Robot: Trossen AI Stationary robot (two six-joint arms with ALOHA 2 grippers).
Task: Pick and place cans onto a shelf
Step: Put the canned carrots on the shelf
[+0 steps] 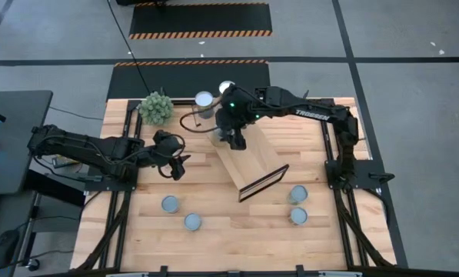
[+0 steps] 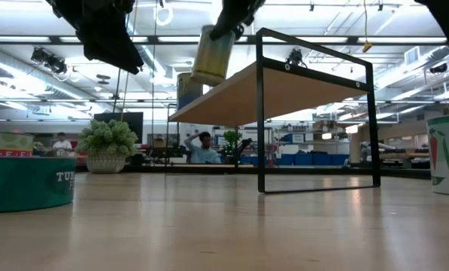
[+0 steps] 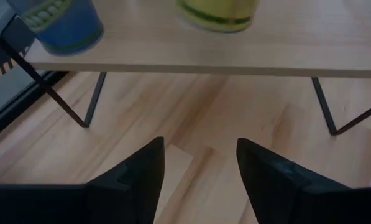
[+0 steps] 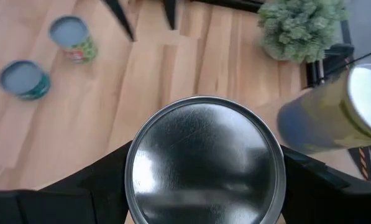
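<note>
We take the shelf (image 1: 248,158) as our landmark: a light-wood board on a dark frame, lying slantwise in the middle of the bench (image 1: 137,231). Over its far end, our right end effector (image 4: 204,180) pinches a silver-topped can (image 4: 204,165) between its fingers; in the low view that can (image 2: 213,54) hangs just above the board's far end, slightly tilted. Two more cans (image 1: 204,100) stand at the shelf's far end, beside the green plant ball (image 1: 157,107). To the left of the shelf, our left end effector (image 1: 177,164) is off the bench with its fingers (image 3: 141,174) spread and nothing between them. Nearer than the shelf, two cans (image 1: 170,204) stand left and two cans (image 1: 298,194) right of its dark-framed end.
</note>
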